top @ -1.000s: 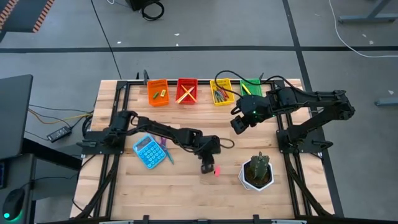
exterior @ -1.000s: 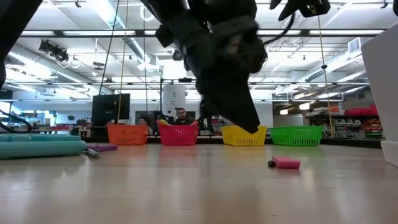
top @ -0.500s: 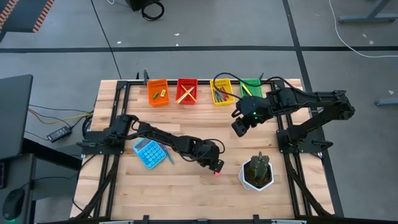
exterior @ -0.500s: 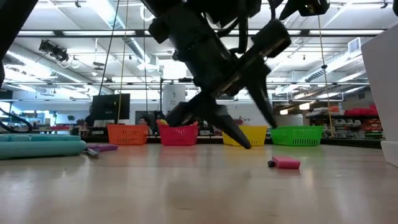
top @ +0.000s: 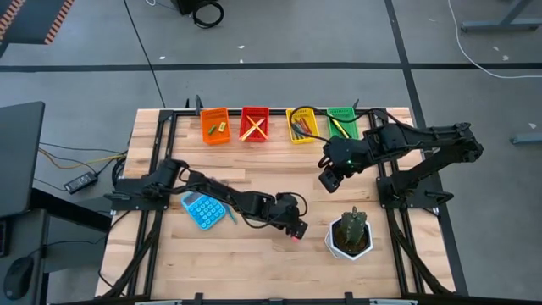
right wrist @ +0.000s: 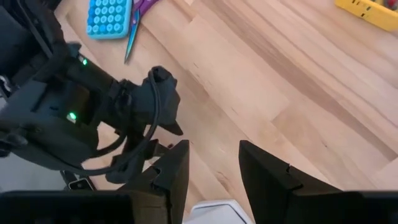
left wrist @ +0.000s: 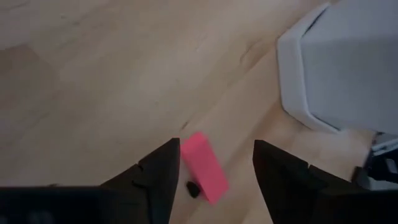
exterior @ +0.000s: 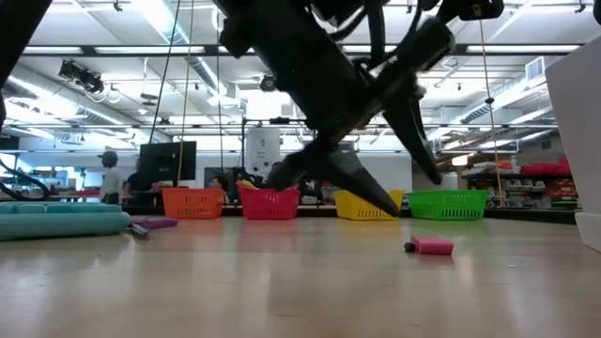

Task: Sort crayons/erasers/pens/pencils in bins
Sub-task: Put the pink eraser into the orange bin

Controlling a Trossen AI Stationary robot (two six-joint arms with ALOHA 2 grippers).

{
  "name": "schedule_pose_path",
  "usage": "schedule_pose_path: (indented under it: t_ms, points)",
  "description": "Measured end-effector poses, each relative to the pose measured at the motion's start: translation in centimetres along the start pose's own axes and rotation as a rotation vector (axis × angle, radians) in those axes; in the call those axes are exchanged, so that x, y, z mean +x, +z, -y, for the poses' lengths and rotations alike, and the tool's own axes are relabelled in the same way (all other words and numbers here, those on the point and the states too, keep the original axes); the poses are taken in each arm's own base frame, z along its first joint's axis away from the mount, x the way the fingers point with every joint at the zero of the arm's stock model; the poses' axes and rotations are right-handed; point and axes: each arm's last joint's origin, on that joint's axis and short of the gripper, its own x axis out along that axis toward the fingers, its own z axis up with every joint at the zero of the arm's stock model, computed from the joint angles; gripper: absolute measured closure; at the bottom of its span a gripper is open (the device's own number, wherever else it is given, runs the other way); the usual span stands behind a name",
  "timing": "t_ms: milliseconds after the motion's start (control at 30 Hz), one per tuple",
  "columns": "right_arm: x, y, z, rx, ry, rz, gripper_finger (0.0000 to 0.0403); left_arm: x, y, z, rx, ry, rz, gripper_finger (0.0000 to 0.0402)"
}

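Small pink eraser lying flat on the table — probably light, rubbery, grippy — best pinched across its narrow sides, left gripper jaws spread wide around it, right gripper apart, idle.

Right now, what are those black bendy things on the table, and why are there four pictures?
They are two robot arms with pinching fingers. One picture looks down from above, one looks across the tabletop, and two come from cameras on the arms' wrists. The left gripper hovers open over a pink eraser lying on the wooden table. It holds nothing. The right gripper waits open near the four bins, also empty. There is also a blue calculator, purple scissors and a white cactus pot.
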Motion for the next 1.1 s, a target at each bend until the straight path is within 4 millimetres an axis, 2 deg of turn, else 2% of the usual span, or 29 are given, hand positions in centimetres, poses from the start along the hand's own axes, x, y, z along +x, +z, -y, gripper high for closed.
schedule_pose_path:
  t_ms: [333, 700, 800, 933, 1100]
  points:
    - [0.0, -0.3, -0.1, 0.012, -0.024, 0.015, 0.0258, 1.7, -3.1, -0.2, 0.009, 0.03, -0.022, 0.0211]
    - [0.0, -0.3, 0.1, 0.017, -0.047, 0.021, 0.0258, 2.2, -3.5, -0.5, 0.044, 0.071, 0.008, 0.0212]
    - [-0.1, -0.4, 0.0, 0.01, -0.047, 0.017, 0.0258, 2.5, -3.6, -0.1, 0.041, 0.022, 0.033, 0.0215]
    - [-0.1, -0.7, -0.1, -0.001, -0.042, 0.012, 0.0258, 2.7, -3.7, 0.3, 0.03, -0.037, 0.068, 0.0232]
    - [-0.1, -0.9, -0.3, -0.013, -0.044, 0.012, 0.0258, 2.8, -3.8, 0.2, 0.033, -0.024, 0.046, 0.0264]
